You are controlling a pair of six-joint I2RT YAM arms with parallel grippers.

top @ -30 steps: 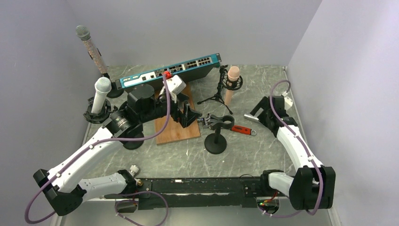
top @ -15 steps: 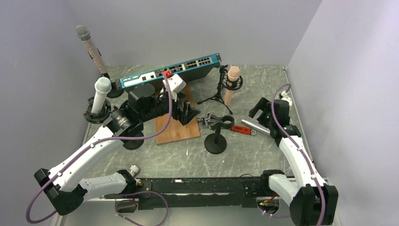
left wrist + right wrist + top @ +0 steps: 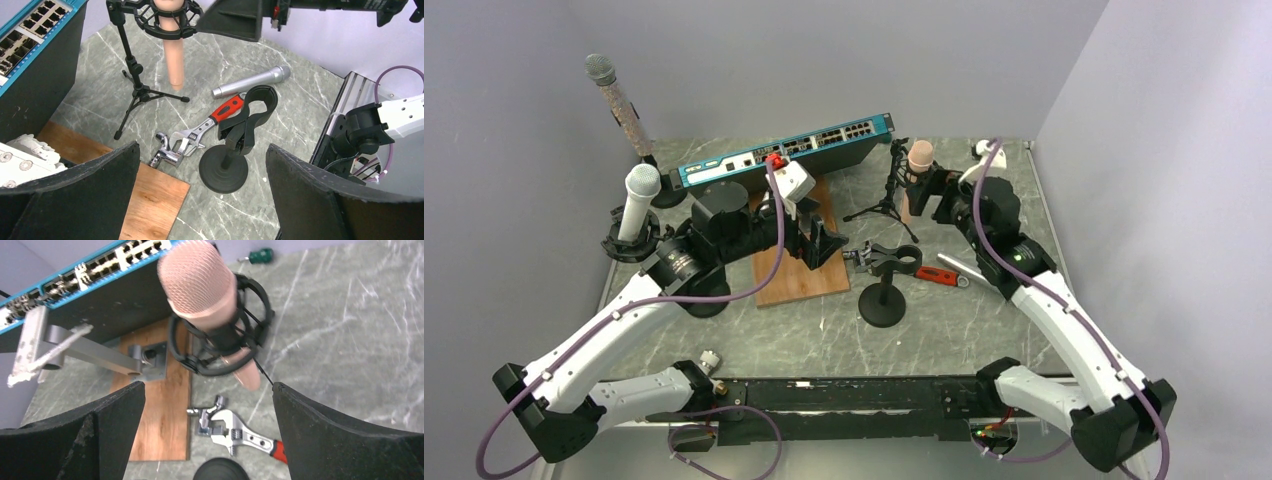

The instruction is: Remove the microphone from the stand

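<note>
your right gripper [image 3: 208, 385] stands spread apart just beside the pink microphone [image 3: 200, 280], which sits upright in its stand [image 3: 131, 65] near the table's [image 3: 824, 335] far edge. your left gripper [image 3: 202, 147] is spread too, holding nothing.

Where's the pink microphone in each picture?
Top view: the pink microphone is at the back, right of centre.
Left wrist view: the pink microphone is at the top edge, left of centre, with its head cut off.
Right wrist view: the pink microphone fills the top middle.
Shared landmark: the red-handled wrench.
</note>
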